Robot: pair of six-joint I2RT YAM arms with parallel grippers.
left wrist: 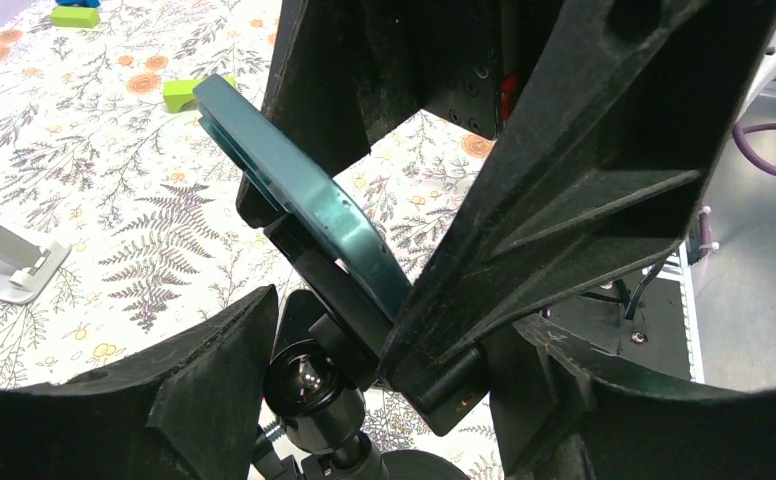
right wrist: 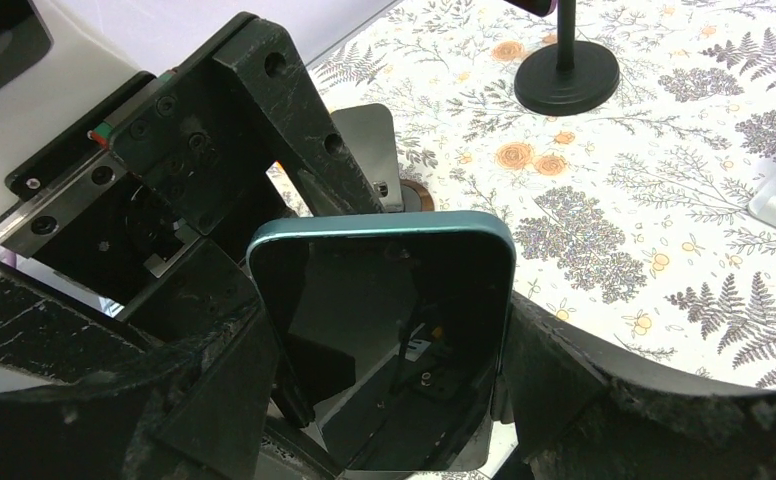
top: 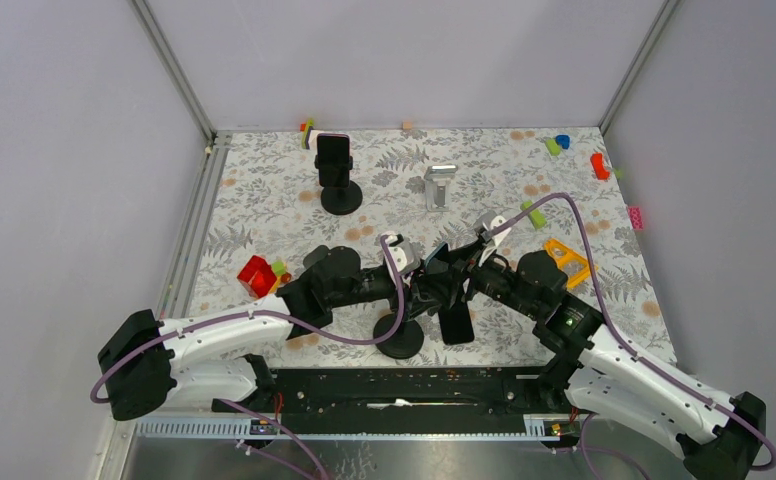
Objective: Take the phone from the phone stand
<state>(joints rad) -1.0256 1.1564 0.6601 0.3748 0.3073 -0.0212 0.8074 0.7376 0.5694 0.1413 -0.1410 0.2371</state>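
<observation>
The phone [top: 455, 320], teal-edged with a dark screen, sits tilted in the clamp of the black phone stand [top: 399, 340] near the table's front centre. Both arms meet over it. In the right wrist view the phone [right wrist: 384, 330] fills the gap of my right gripper [right wrist: 386, 322], whose fingers press on its two long edges. In the left wrist view the phone [left wrist: 294, 190] rests in the stand's cradle above the ball joint [left wrist: 304, 380]. My left gripper [left wrist: 334, 335] is closed around that clamp and joint. From above, the left gripper [top: 419, 287] and right gripper [top: 456, 278] hide the clamp.
A second black stand holding a phone [top: 336, 175] is at the back left, a silver stand [top: 439, 185] behind centre. A red block [top: 256, 275] lies left, an orange frame [top: 567, 260] right, small coloured blocks [top: 554, 145] at the back. Purple cables loop over both arms.
</observation>
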